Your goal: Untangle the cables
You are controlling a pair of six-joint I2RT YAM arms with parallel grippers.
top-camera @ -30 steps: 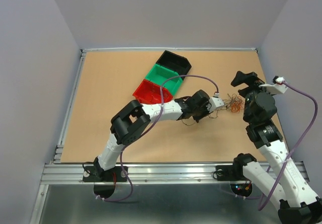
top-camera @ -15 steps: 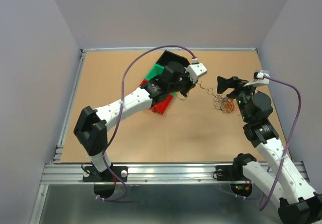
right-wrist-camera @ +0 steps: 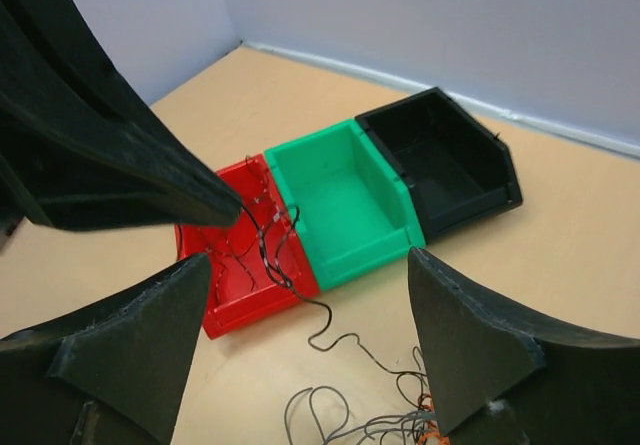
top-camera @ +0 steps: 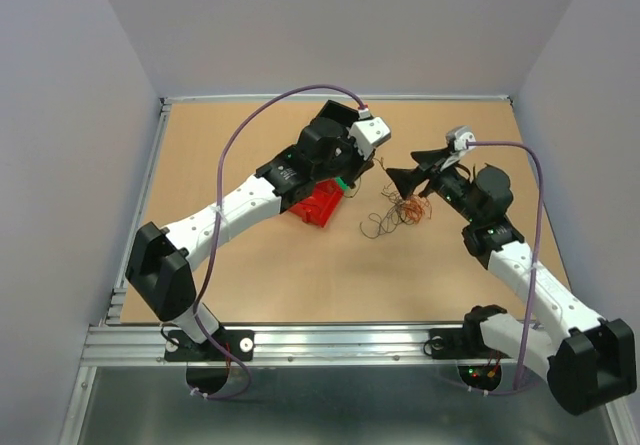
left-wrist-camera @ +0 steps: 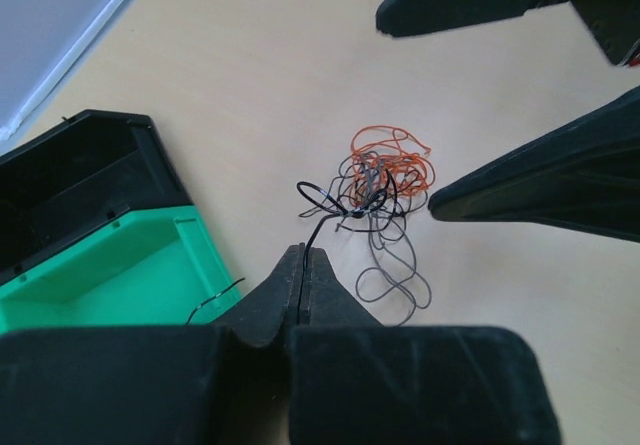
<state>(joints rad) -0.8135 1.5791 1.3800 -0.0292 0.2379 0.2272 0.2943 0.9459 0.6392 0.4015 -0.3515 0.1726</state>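
Since a second ago the right arm (top-camera: 520, 270) has swung in toward the red bin (top-camera: 318, 205), and the cables (top-camera: 398, 208) have slid nearer it. On the table (top-camera: 220, 145), the left arm (top-camera: 240, 205) stretches over the red bin. Beside it sit a green bin (right-wrist-camera: 345, 205), then a black bin (right-wrist-camera: 440, 160). The right claw (right-wrist-camera: 308, 257) hangs beside the red bin, jaws apart. The left claw (left-wrist-camera: 305, 255) is pinched together on one dark strand of the cables, whose clump lies just right of the red bin.

Bright, even overhead light, soft faint shadows, near foreground slightly blurred in wrist views
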